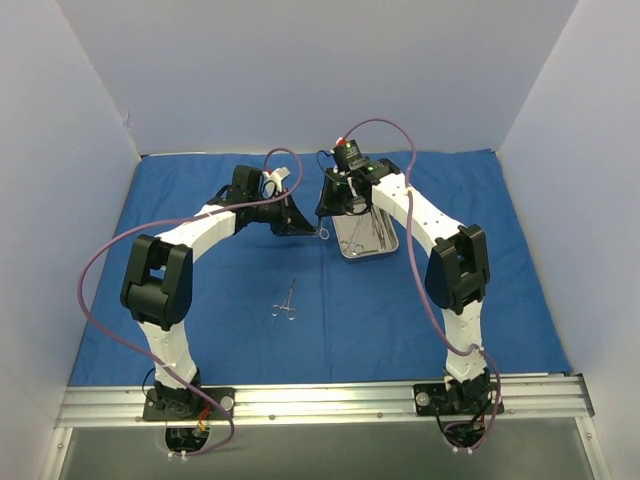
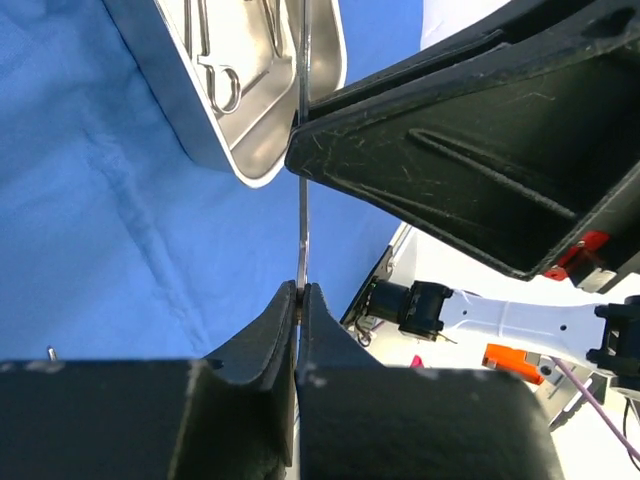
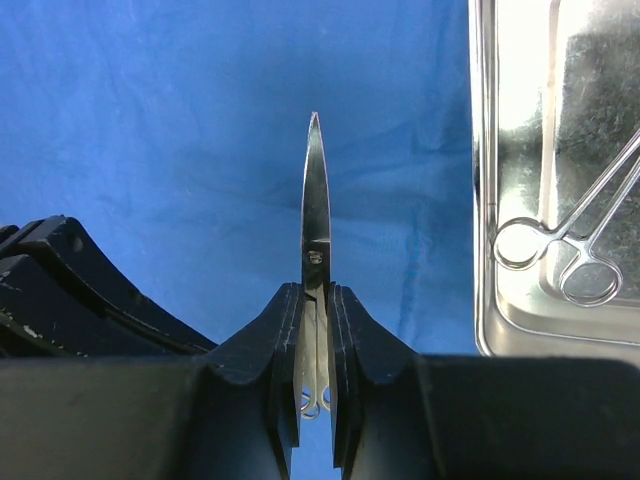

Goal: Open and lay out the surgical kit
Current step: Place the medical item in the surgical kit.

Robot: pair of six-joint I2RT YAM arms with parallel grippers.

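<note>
The left gripper (image 2: 300, 297) is pressed together on the scissors (image 3: 315, 200), with its two black fingertips pinching a thin strip of steel seen edge-on from the left wrist. The right gripper (image 3: 315, 297) is clamped on the same scissors just behind the pivot screw. The closed blades project forward past its fingers to a free tip, and the ring handles sit back between the finger bodies. From above, the rings appear to lie at the left fingertips, so the instrument is held by both arms at once, above the blue cloth (image 1: 390, 320). Nearest the onlooker, an aluminium mounting rail (image 1: 320, 402) carries both arm bases at the table's front edge. The cloth starts directly behind the rail and lies spread flat over the work surface as far as the back wall. One pair of ring-handled forceps (image 1: 287, 300) lies loose on the cloth, between the two arms and closer to the bases than the grippers are. Beyond it, the two grippers meet near the centre of the cloth. The steel tray (image 3: 520, 120) rests on the cloth just beside them, on the right arm's side. Several slim ring-handled instruments (image 3: 560, 242) lie inside the tray. Pale walls enclose the table on the left, right and far sides.
</note>
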